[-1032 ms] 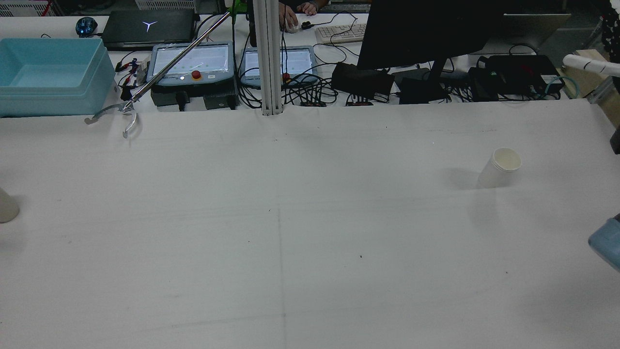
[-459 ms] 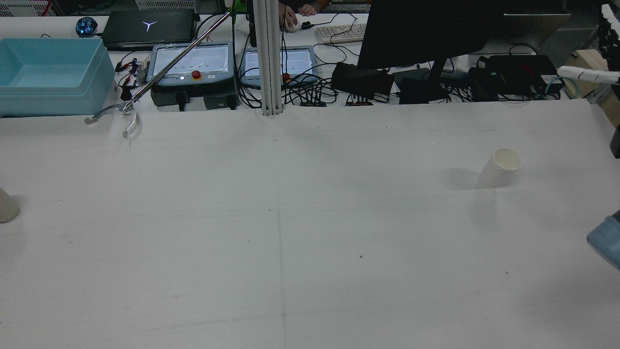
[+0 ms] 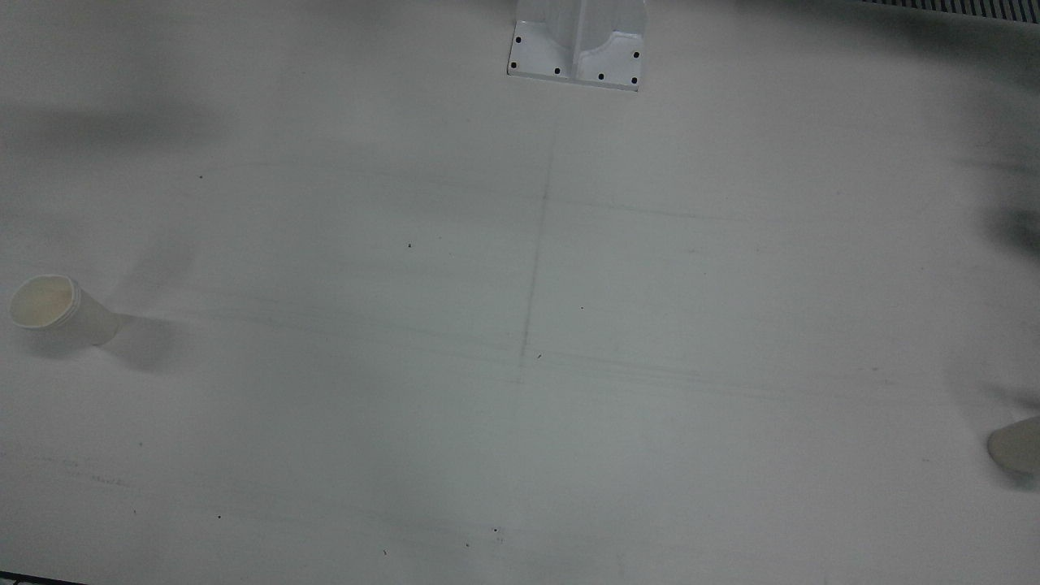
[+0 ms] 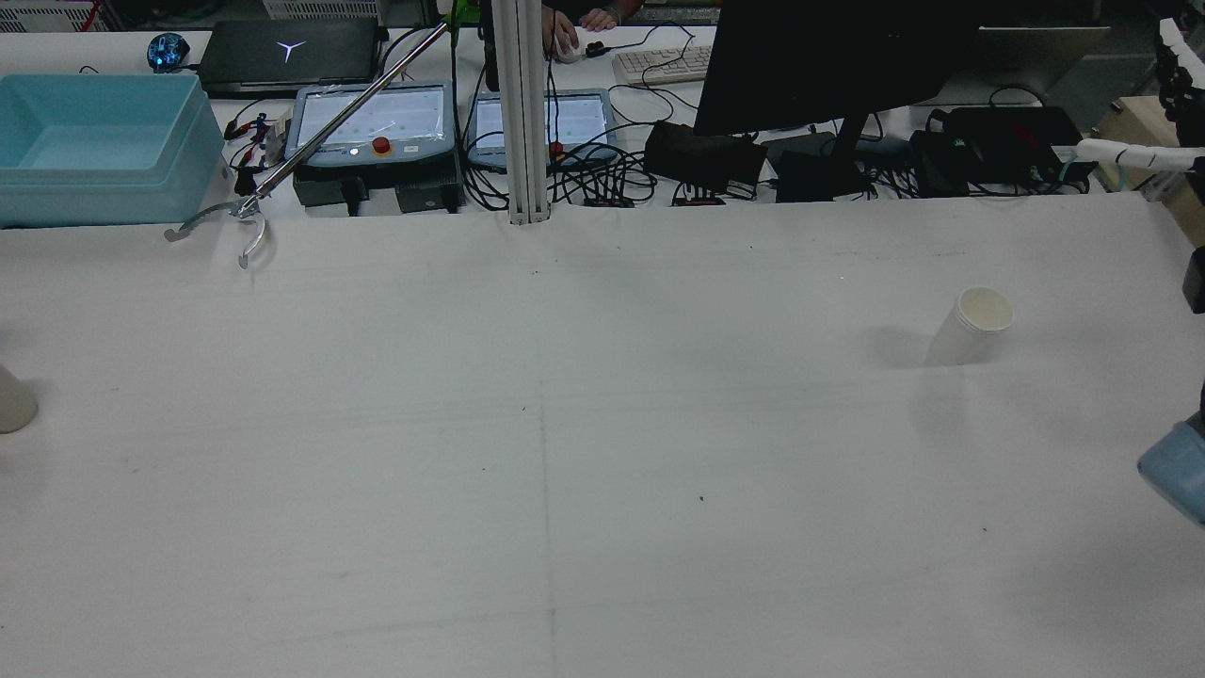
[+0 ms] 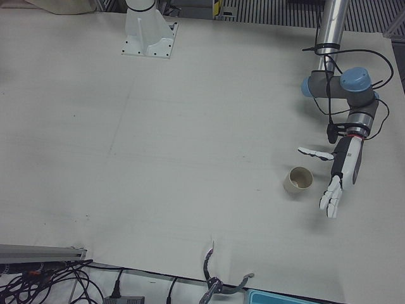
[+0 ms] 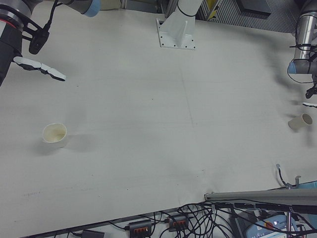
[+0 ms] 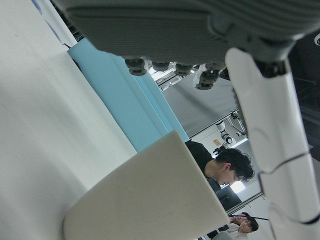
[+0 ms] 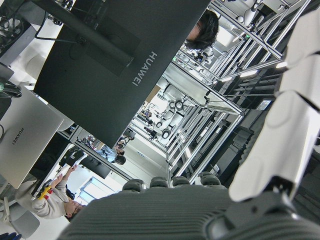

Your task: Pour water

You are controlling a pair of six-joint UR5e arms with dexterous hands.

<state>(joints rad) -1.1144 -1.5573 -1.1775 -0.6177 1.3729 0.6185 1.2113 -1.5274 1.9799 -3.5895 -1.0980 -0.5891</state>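
Rear view, right edge: my right hand (image 4: 1144, 153), fingers spread and empty, has barely moved.

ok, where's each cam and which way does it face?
Front: overhead, looking down; pedestal base only.
Rear: high behind, facing operators' desks; right arm.
Left-front: operators' side; left hand beside left paper cup.
Right-front: operators' side; right hand, right paper cup.
Left hand: sideways; own fingers, that cup close.
Right hand: sideways; own fingers, Huawei monitor.
Shared: front, rear show both cups.
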